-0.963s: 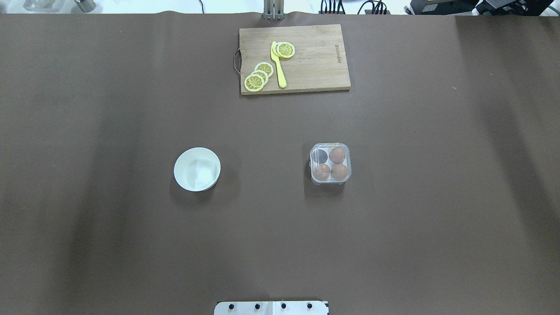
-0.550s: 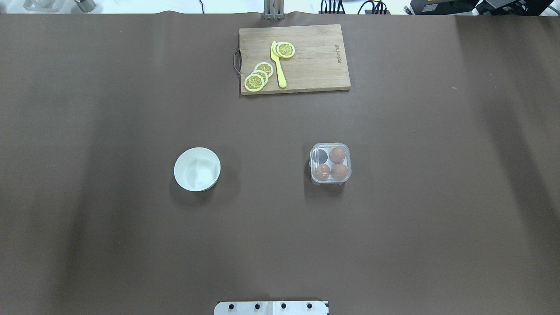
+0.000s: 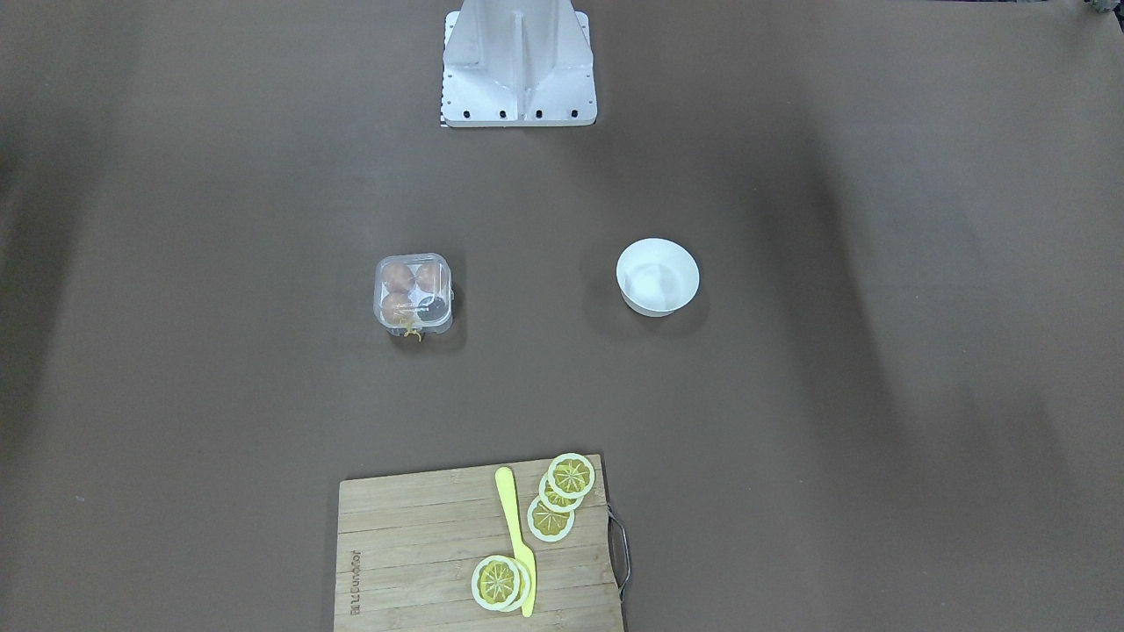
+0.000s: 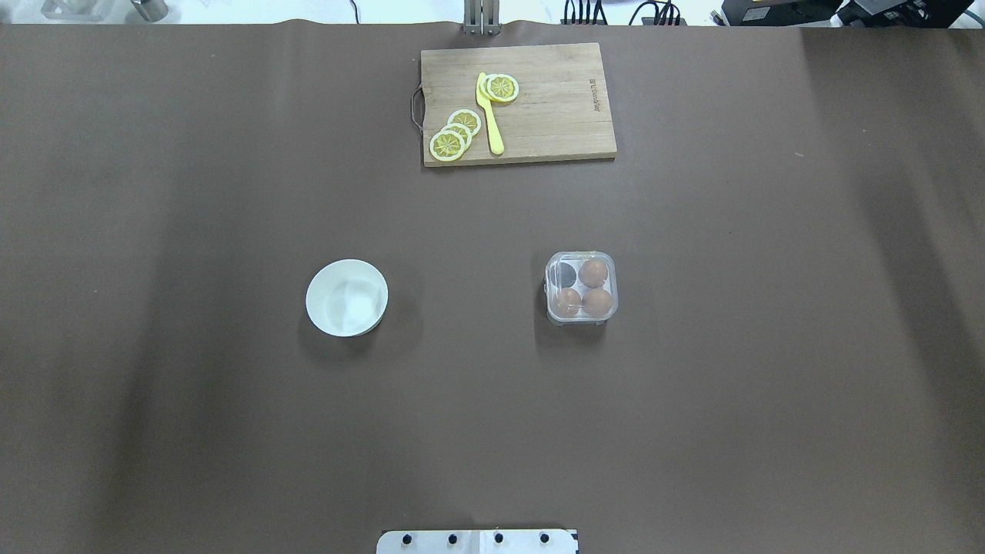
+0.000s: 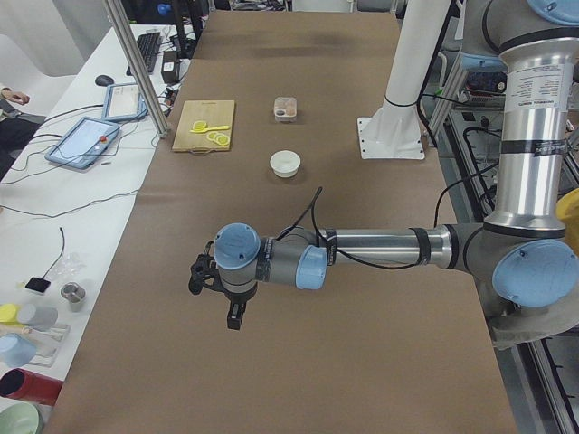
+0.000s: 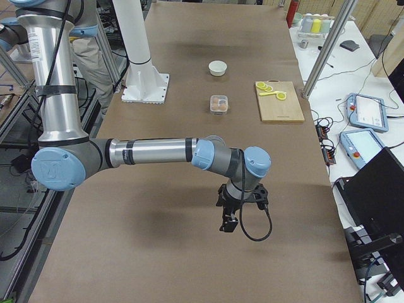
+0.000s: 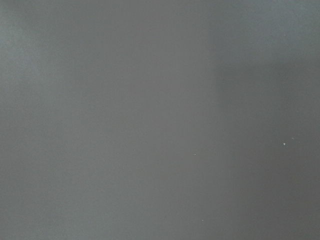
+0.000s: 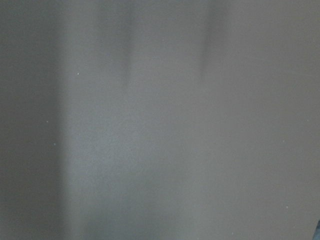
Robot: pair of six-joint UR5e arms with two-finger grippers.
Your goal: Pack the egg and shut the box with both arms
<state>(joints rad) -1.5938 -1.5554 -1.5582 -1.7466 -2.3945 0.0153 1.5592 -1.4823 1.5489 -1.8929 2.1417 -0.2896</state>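
The clear box [image 4: 581,287] sits right of the table's middle with its lid down. Three brown eggs look alike inside it, one of them at the far right cell [image 4: 593,272]; the far left cell is dark and empty. The box also shows in the front view [image 3: 414,293]. My left gripper [image 5: 233,318] shows only in the left side view, low over bare table far from the box; I cannot tell if it is open. My right gripper [image 6: 228,224] shows only in the right side view, likewise far from the box [image 6: 219,104]. Both wrist views show only brown table.
A round white bowl [image 4: 346,297] stands left of the box and looks empty. A wooden cutting board [image 4: 539,131] with lemon slices [image 4: 454,135] and a yellow knife [image 4: 489,115] lies at the far edge. The white stand base [image 3: 518,79] is at the robot's side.
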